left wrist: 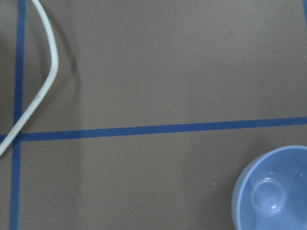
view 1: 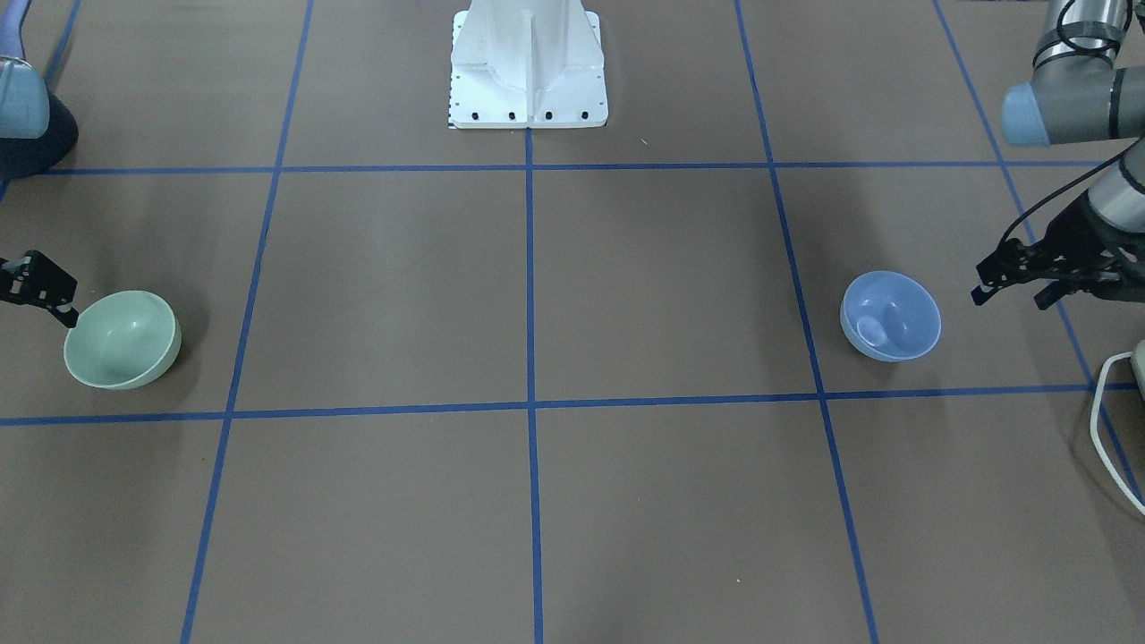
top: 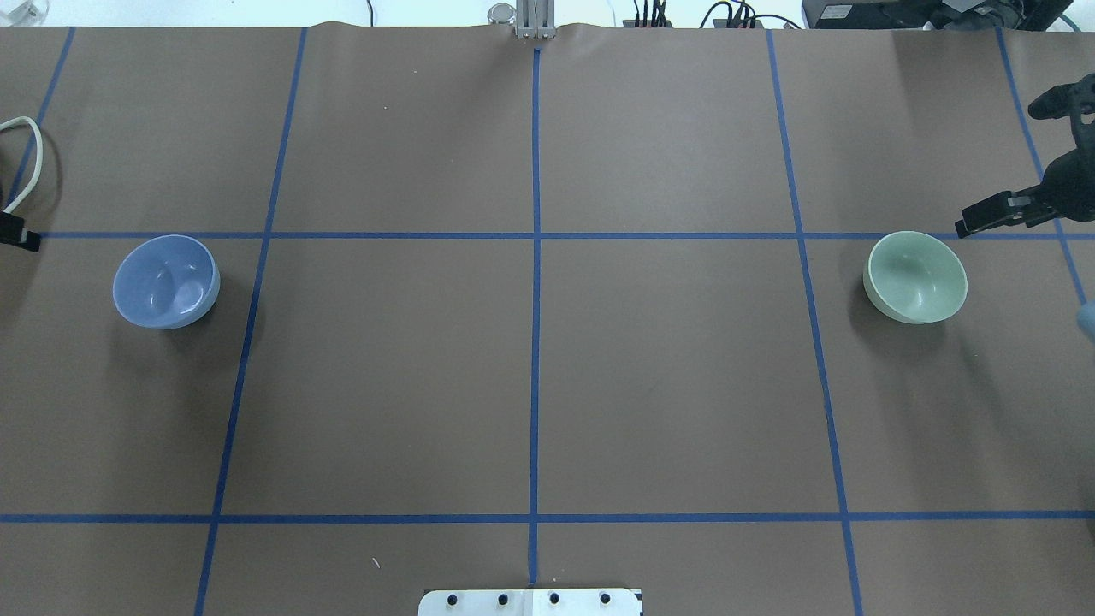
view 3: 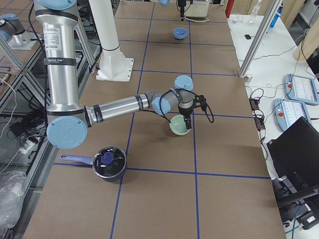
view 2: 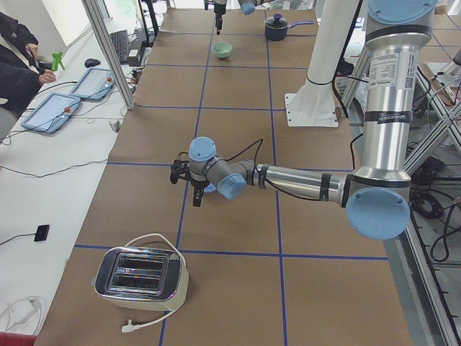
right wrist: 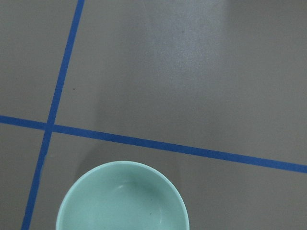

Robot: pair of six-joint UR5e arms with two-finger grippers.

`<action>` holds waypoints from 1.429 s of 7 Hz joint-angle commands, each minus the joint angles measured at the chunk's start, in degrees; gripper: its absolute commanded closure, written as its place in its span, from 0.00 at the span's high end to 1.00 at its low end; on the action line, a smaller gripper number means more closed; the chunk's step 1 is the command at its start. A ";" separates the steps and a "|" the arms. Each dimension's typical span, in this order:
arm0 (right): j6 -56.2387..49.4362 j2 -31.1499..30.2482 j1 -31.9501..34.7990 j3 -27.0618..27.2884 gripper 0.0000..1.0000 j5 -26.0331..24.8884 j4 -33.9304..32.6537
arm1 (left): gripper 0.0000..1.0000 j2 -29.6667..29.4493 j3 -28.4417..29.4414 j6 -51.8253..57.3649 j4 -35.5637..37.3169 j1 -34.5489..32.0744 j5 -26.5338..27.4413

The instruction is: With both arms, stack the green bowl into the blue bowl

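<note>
Seen from above, my one green bowl (top: 915,278) sits at 3 o'clock on the table (top: 667,385). My one blue bowl (top: 164,282) sits at 9 o'clock, far from it. I think both are light, hard and slippery, and could crack, so I should pinch a rim. My right gripper (top: 975,221) hangs just by the green rim at 1 o'clock, and its fingers are apart. My left gripper (view 1: 1011,291) has its fingers apart and holds nothing.

The green bowl (top: 915,276) and the blue bowl (top: 165,281) both sit right way up and empty, far apart at opposite ends of the brown worktop (top: 530,385).
</note>
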 commanded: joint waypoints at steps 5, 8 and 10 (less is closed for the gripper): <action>0.30 0.05 -0.43 0.06 1.00 -0.71 -0.01 | 0.00 -3.28 2.77 -1.43 -0.62 6.93 5.59; 0.30 0.05 -0.34 0.14 1.00 -0.71 0.08 | 0.00 -4.41 -1.35 -2.75 1.21 6.93 2.71; 0.30 0.05 -0.43 0.14 1.00 -0.71 0.08 | 0.00 -11.49 -3.29 -13.59 6.55 7.10 2.60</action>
